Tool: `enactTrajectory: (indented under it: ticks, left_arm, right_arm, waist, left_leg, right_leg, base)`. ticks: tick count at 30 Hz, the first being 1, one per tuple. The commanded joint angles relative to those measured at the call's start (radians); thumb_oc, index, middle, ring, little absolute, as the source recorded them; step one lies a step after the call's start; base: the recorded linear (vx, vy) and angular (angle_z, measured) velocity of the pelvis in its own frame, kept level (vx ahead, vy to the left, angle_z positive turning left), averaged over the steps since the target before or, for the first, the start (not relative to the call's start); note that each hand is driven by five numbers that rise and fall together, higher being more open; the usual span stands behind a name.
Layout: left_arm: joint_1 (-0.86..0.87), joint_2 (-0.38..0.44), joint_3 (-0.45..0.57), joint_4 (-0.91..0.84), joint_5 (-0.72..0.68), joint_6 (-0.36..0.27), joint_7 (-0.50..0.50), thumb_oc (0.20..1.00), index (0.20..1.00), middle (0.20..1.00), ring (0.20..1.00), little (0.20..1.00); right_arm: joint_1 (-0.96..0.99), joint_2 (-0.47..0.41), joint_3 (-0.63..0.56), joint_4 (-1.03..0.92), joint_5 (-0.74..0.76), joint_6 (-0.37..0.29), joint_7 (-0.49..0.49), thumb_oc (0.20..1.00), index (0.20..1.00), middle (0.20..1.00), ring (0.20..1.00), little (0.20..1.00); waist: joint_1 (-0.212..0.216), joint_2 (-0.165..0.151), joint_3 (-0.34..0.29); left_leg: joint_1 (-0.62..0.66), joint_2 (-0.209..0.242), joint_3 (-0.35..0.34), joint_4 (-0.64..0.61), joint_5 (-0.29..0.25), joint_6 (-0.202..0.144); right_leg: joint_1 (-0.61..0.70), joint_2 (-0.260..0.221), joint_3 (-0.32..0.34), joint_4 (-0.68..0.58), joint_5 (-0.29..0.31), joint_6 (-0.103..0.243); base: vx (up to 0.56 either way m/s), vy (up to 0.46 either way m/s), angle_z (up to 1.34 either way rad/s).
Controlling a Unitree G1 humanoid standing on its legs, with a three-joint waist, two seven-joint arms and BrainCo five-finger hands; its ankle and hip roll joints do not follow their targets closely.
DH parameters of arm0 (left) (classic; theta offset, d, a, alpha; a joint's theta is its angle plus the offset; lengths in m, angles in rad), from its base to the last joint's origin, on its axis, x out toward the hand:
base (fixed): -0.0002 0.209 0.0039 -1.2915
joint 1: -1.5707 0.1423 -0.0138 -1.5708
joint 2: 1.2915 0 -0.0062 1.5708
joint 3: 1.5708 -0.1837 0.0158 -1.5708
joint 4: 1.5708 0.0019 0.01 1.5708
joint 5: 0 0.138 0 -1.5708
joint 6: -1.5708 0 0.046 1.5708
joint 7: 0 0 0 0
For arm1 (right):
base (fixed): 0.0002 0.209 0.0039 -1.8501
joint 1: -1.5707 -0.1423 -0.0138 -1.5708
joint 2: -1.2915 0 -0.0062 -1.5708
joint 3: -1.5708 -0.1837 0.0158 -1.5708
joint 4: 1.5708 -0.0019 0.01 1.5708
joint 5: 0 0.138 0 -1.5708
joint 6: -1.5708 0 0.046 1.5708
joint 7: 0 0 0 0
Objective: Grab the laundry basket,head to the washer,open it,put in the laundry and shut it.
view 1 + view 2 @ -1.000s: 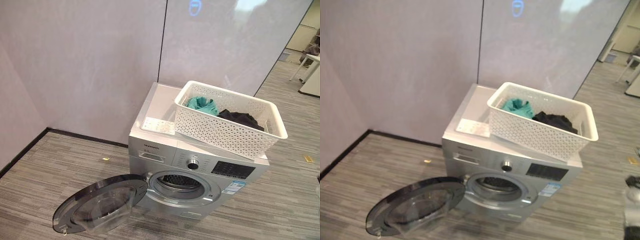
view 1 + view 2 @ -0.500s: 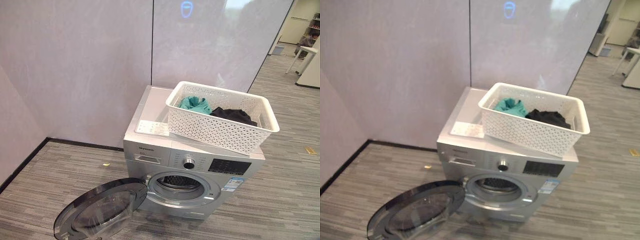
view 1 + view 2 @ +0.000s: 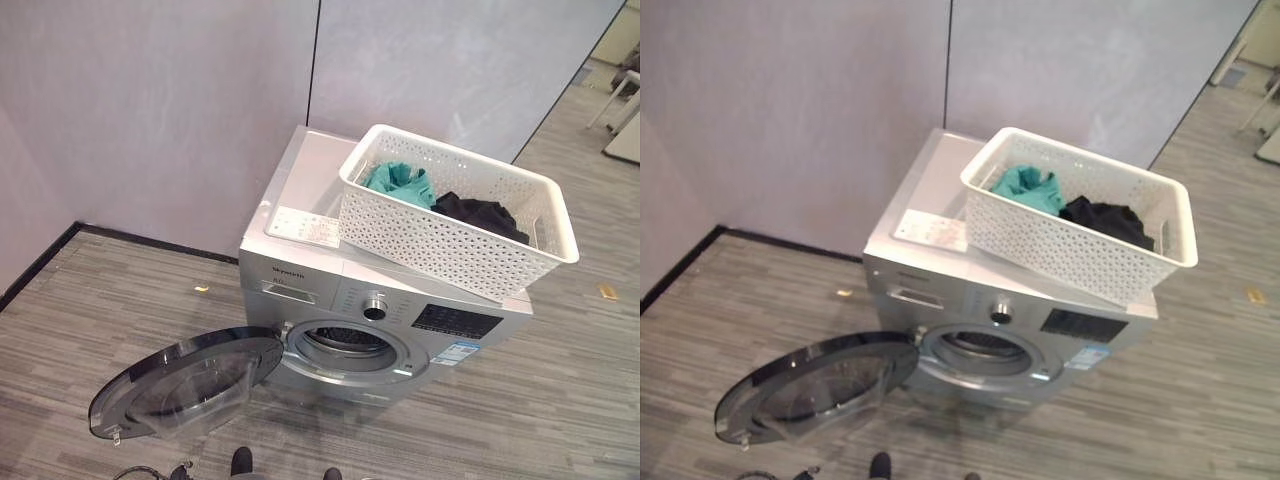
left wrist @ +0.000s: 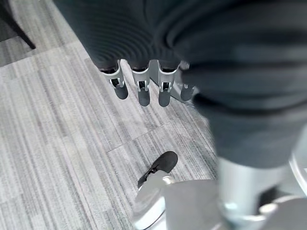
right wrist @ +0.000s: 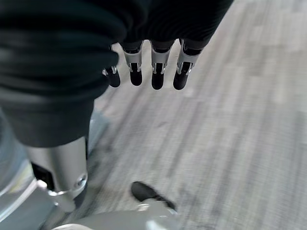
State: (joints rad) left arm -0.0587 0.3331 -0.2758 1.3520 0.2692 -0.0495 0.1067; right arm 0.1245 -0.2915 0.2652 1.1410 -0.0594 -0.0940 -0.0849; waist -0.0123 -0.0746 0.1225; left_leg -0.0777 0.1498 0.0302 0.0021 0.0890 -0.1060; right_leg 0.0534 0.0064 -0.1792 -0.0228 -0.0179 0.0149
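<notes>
A white perforated laundry basket (image 3: pixel 455 235) rests on top of the silver front-loading washer (image 3: pixel 300 290), toward its right side. Inside lie a teal garment (image 3: pixel 398 183) and a black garment (image 3: pixel 482 214). The washer's round door (image 3: pixel 185 383) hangs fully open to the left, and the drum opening (image 3: pixel 348 345) is exposed. My left hand (image 4: pixel 139 86) hangs over the floor in the left wrist view with relaxed fingers and holds nothing. In its own wrist view my right hand (image 5: pixel 153 67) hangs the same way, empty.
The washer stands against a pale purple wall (image 3: pixel 180 110) on grey striped flooring (image 3: pixel 80 320). A white label is stuck on the washer top beside the basket. Small yellow scraps (image 3: pixel 201 289) lie on the floor, and open floor extends to the right.
The whole picture has shifted upward, so the camera has tilted. The washer, its open door and the basket stand as before.
</notes>
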Motion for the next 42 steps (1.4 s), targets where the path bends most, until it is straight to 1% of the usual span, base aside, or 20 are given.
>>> enactTrajectory:
  ticks: [1, 5, 7, 9, 10, 12, 13, 15, 16, 17, 20, 21, 23, 25, 30, 34, 37, 38, 41, 42]
  left_arm:
    - [-0.062, -0.018, 0.002, 0.000, -0.034, -0.019, 0.012, 1.000, 1.000, 1.000, 1.000, 1.000]
    - [-0.079, -0.002, 0.020, -0.006, -0.055, -0.013, 0.026, 1.000, 1.000, 1.000, 1.000, 1.000]
    - [-0.091, -0.005, 0.023, -0.011, -0.068, -0.009, 0.034, 1.000, 1.000, 1.000, 1.000, 1.000]
    - [-0.107, -0.006, 0.027, -0.006, -0.081, -0.010, 0.039, 1.000, 1.000, 1.000, 1.000, 1.000]
    - [-0.107, -0.003, 0.028, -0.003, -0.081, -0.014, 0.043, 1.000, 1.000, 1.000, 1.000, 1.000]
    - [-0.106, -0.004, 0.026, -0.001, -0.082, -0.016, 0.046, 1.000, 1.000, 1.000, 1.000, 1.000]
    - [-0.105, -0.009, 0.018, -0.003, -0.081, -0.020, 0.052, 1.000, 1.000, 1.000, 1.000, 1.000]
    - [-0.097, -0.013, 0.010, -0.007, -0.085, -0.027, 0.055, 1.000, 1.000, 1.000, 1.000, 1.000]
    - [-0.087, -0.015, 0.008, -0.014, -0.089, -0.030, 0.054, 1.000, 1.000, 1.000, 1.000, 1.000]
    - [-0.068, -0.019, 0.011, -0.025, -0.090, -0.033, 0.051, 1.000, 1.000, 1.000, 1.000, 1.000]
    - [-0.035, -0.023, 0.004, -0.039, -0.074, -0.042, 0.049, 1.000, 1.000, 1.000, 1.000, 1.000]
    - [-0.013, -0.028, 0.026, -0.046, -0.098, -0.050, 0.050, 1.000, 1.000, 1.000, 1.000, 1.000]
    - [-0.013, -0.027, 0.026, -0.046, -0.098, -0.050, 0.050, 1.000, 1.000, 1.000, 1.000, 1.000]
    - [-0.006, -0.037, 0.041, -0.045, -0.122, -0.053, 0.055, 1.000, 1.000, 1.000, 1.000, 1.000]
    - [-0.013, -0.031, 0.053, -0.040, -0.139, -0.058, 0.073, 1.000, 1.000, 1.000, 1.000, 1.000]
    - [-0.029, -0.024, 0.052, -0.018, -0.146, -0.048, 0.065, 1.000, 1.000, 1.000, 1.000, 1.000]
    - [-0.027, -0.015, 0.057, 0.011, -0.133, -0.039, 0.045, 1.000, 1.000, 1.000, 1.000, 1.000]
    - [-0.022, -0.016, 0.064, 0.019, -0.136, -0.039, 0.037, 1.000, 1.000, 1.000, 1.000, 1.000]
    - [-0.006, -0.015, 0.077, 0.010, -0.148, -0.044, 0.030, 1.000, 1.000, 1.000, 1.000, 1.000]
    - [-0.002, -0.016, 0.082, -0.001, -0.159, -0.047, 0.029, 1.000, 1.000, 1.000, 1.000, 1.000]
  right_arm:
    - [-0.020, -0.080, 0.022, -0.094, -0.037, -0.025, 0.003, 1.000, 1.000, 1.000, 1.000, 1.000]
    - [-0.012, -0.125, 0.035, -0.226, -0.048, -0.035, 0.013, 1.000, 1.000, 1.000, 1.000, 1.000]
    - [-0.016, -0.139, 0.037, -0.254, -0.054, -0.034, 0.010, 1.000, 1.000, 1.000, 1.000, 1.000]
    - [-0.047, -0.140, 0.038, -0.240, -0.052, -0.032, 0.007, 1.000, 1.000, 1.000, 1.000, 1.000]
    - [-0.052, -0.144, 0.031, -0.244, -0.053, -0.033, 0.005, 1.000, 1.000, 1.000, 1.000, 1.000]
    - [-0.057, -0.144, 0.027, -0.239, -0.055, -0.031, 0.001, 1.000, 1.000, 1.000, 1.000, 1.000]
    - [-0.071, -0.142, 0.025, -0.246, -0.054, -0.033, -0.005, 1.000, 1.000, 1.000, 1.000, 1.000]
    - [-0.088, -0.136, 0.043, -0.233, -0.066, -0.035, -0.007, 1.000, 1.000, 1.000, 1.000, 1.000]
    - [-0.093, -0.132, 0.045, -0.228, -0.070, -0.034, -0.005, 1.000, 1.000, 1.000, 1.000, 1.000]
    - [-0.095, -0.126, 0.048, -0.228, -0.078, -0.032, 0.004, 1.000, 1.000, 1.000, 1.000, 1.000]
    - [-0.076, -0.121, 0.039, -0.226, -0.087, -0.034, 0.011, 1.000, 1.000, 1.000, 1.000, 1.000]
    - [-0.080, -0.108, 0.030, -0.216, -0.100, -0.034, 0.004, 1.000, 1.000, 1.000, 1.000, 1.000]
    - [-0.080, -0.108, 0.030, -0.216, -0.100, -0.034, 0.004, 1.000, 1.000, 1.000, 1.000, 1.000]
    - [-0.093, -0.084, 0.052, -0.203, -0.105, -0.029, 0.016, 1.000, 1.000, 1.000, 1.000, 1.000]
    - [-0.127, -0.067, 0.065, -0.227, -0.097, -0.036, 0.008, 1.000, 1.000, 1.000, 1.000, 1.000]
    - [-0.140, -0.032, 0.036, -0.122, 0.017, -0.025, 0.037, 1.000, 1.000, 1.000, 1.000, 1.000]
    - [-0.123, -0.010, -0.052, 0.017, 0.174, -0.022, 0.052, 1.000, 1.000, 1.000, 1.000, 1.000]
    - [-0.094, -0.023, -0.126, 0.073, 0.259, -0.024, 0.069, 1.000, 1.000, 1.000, 1.000, 1.000]
    - [-0.057, -0.030, -0.172, 0.002, 0.387, -0.052, 0.121, 1.000, 1.000, 1.000, 1.000, 1.000]
    - [-0.025, -0.026, -0.184, -0.010, 0.480, -0.050, 0.187, 1.000, 1.000, 1.000, 1.000, 1.000]
  waist:
    - [0.009, 0.001, 0.033]
    - [0.003, -0.002, 0.071]
    - [0.001, -0.002, 0.084]
    - [0.017, -0.005, 0.096]
    - [0.014, -0.009, 0.094]
    - [0.020, -0.011, 0.090]
    - [0.044, 0.001, 0.090]
    - [0.080, 0.003, 0.092]
    - [0.086, 0.009, 0.089]
    - [0.085, 0.013, 0.083]
    - [0.083, 0.015, 0.066]
    - [0.087, 0.018, 0.054]
    - [0.089, 0.017, 0.053]
    - [0.104, 0.016, 0.050]
    - [0.122, 0.007, 0.055]
    - [0.118, 0.002, 0.047]
    - [0.108, 0.001, 0.027]
    - [0.093, 0.004, 0.015]
    - [0.080, 0.005, 0.011]
    - [0.074, 0.001, 0.009]
  left_leg:
    - [-0.008, 0.041, -0.053, 0.255, -0.124, 0.025]
    - [-0.087, 0.068, -0.095, 0.423, -0.038, 0.029]
    - [-0.122, 0.059, -0.089, 0.468, -0.039, 0.037]
    - [-0.146, -0.034, -0.113, 0.392, -0.096, 0.056]
    - [-0.164, -0.036, -0.103, 0.337, -0.104, 0.058]
    - [-0.181, -0.035, -0.082, 0.272, -0.085, 0.056]
    - [-0.238, -0.054, -0.111, 0.185, -0.006, 0.045]
    - [-0.266, -0.116, -0.232, 0.181, 0.017, 0.038]
    - [-0.270, -0.132, -0.258, 0.190, 0.016, 0.037]
    - [-0.240, -0.136, -0.241, 0.190, -0.012, 0.048]
    - [-0.210, -0.143, -0.216, 0.175, -0.015, 0.066]
    - [-0.185, -0.152, -0.182, 0.158, -0.031, 0.092]
    - [-0.185, -0.152, -0.180, 0.157, -0.031, 0.092]
    - [-0.172, -0.148, -0.134, 0.123, -0.037, 0.108]
    - [-0.162, -0.128, -0.079, 0.037, -0.010, 0.108]
    - [-0.166, -0.129, -0.086, 0.020, -0.004, 0.107]
    - [-0.152, -0.129, -0.096, 0.007, -0.007, 0.106]
    - [-0.140, -0.125, -0.091, -0.003, -0.007, 0.103]
    - [-0.128, -0.117, -0.079, -0.009, -0.005, 0.098]
    - [-0.124, -0.115, -0.079, -0.013, -0.003, 0.096]
  right_leg:
    - [-0.094, -0.017, 0.027, 0.132, -0.057, 0.014]
    - [-0.074, 0.032, 0.035, 0.110, -0.059, -0.024]
    - [-0.069, 0.033, 0.028, 0.110, -0.070, -0.029]
    - [-0.070, 0.024, 0.046, 0.123, -0.085, -0.019]
    - [-0.068, 0.022, 0.048, 0.123, -0.090, -0.011]
    - [-0.066, 0.020, 0.056, 0.129, -0.102, -0.004]
    - [-0.047, 0.028, 0.085, 0.137, -0.122, -0.001]
    - [-0.026, 0.036, 0.151, 0.159, -0.146, 0.007]
    - [-0.017, 0.033, 0.179, 0.175, -0.159, 0.014]
    - [-0.008, 0.022, 0.194, 0.186, -0.175, 0.027]
    - [-0.007, -0.008, 0.205, 0.203, -0.167, 0.039]
    - [-0.027, -0.043, 0.218, 0.225, -0.156, 0.064]
    - [-0.029, -0.044, 0.220, 0.226, -0.156, 0.065]
    - [-0.033, -0.071, 0.217, 0.198, -0.139, 0.086]
    - [-0.061, -0.100, 0.188, 0.159, -0.069, 0.119]
    - [-0.066, -0.103, 0.177, 0.144, -0.055, 0.123]
    - [-0.052, -0.102, 0.180, 0.121, -0.054, 0.117]
    - [-0.047, -0.100, 0.188, 0.108, -0.049, 0.116]
    - [-0.043, -0.097, 0.202, 0.097, -0.045, 0.116]
    - [-0.041, -0.096, 0.206, 0.089, -0.040, 0.115]
  base:
    - [0.02, -0.190, 0.01]
    - [0.03, -0.172, 0.03]
    - [0.07, -0.105, 0.09]
    - [0.09, 0.057, 0.02]
    - [0.13, 0.094, -0.12]
    - [0.15, 0.107, -0.12]
    - [0.22, 0.152, -0.04]
    - [0.28, 0.184, -0.31]
    - [0.26, 0.208, -0.90]
    - [0.25, 0.237, -1.04]
    - [0.21, 0.243, -1.01]
    - [0.16, 0.223, -0.27]
    - [0.11, 0.160, -0.20]
    - [0.10, 0.176, -0.43]
    - [0.01, 0.076, -0.35]
    - [0.03, -0.007, 0.01]
    - [0.08, -0.027, 0.09]
    - [0.05, -0.017, 0.06]
    - [0.03, -0.019, -0.06]
    - [0.01, -0.047, -0.16]
